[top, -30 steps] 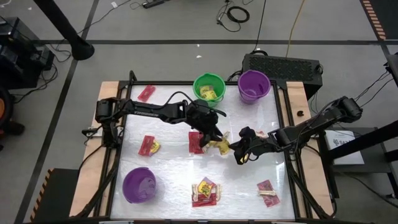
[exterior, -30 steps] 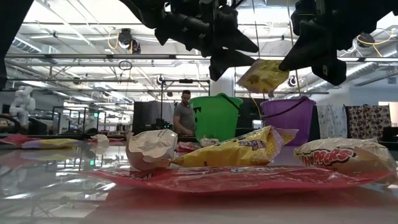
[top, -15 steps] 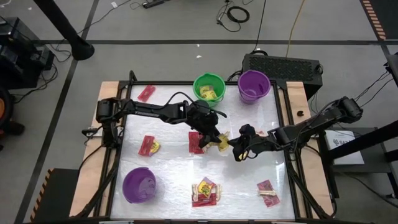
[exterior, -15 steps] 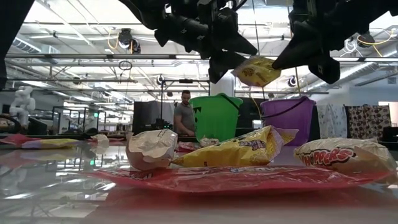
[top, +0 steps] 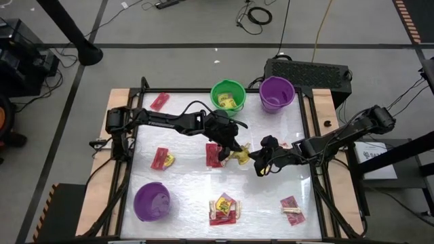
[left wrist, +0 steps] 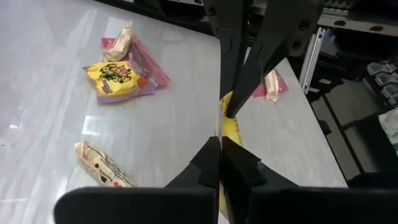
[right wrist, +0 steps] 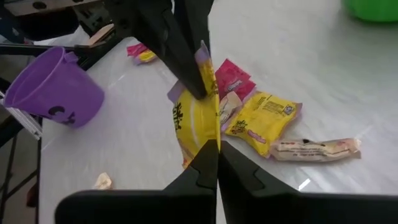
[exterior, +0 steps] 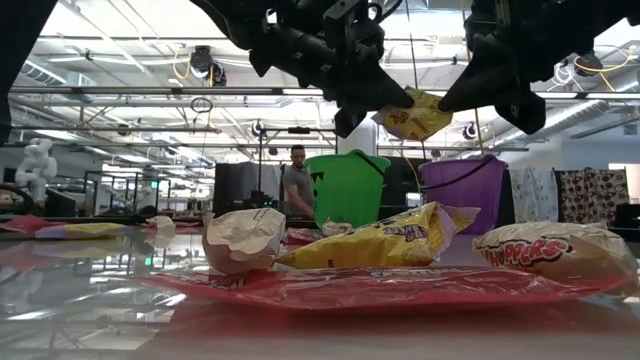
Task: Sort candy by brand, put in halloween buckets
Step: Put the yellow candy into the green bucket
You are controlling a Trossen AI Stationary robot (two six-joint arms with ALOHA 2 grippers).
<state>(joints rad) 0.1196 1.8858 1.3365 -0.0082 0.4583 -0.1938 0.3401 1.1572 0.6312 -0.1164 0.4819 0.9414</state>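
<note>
Centre of the high view: left end effector (top: 234, 150) and right end effector (top: 256, 161) both pinch one yellow candy packet (top: 242, 155) — each with fingers pressed together on an opposite edge, the packet held clear above the tabletop (top: 183, 183). Green bucket (top: 227, 95) and purple bucket (top: 277, 93) stand at upper centre — a second purple bucket (top: 151, 201) at lower left.

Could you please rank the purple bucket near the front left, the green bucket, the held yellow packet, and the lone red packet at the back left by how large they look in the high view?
1. Front-left purple bucket, looking slightly wider.
2. Green bucket, close behind.
3. Held yellow packet.
4. Back-left red packet; it looks much like the yellow packet, so I would not separate them firmly.
</note>
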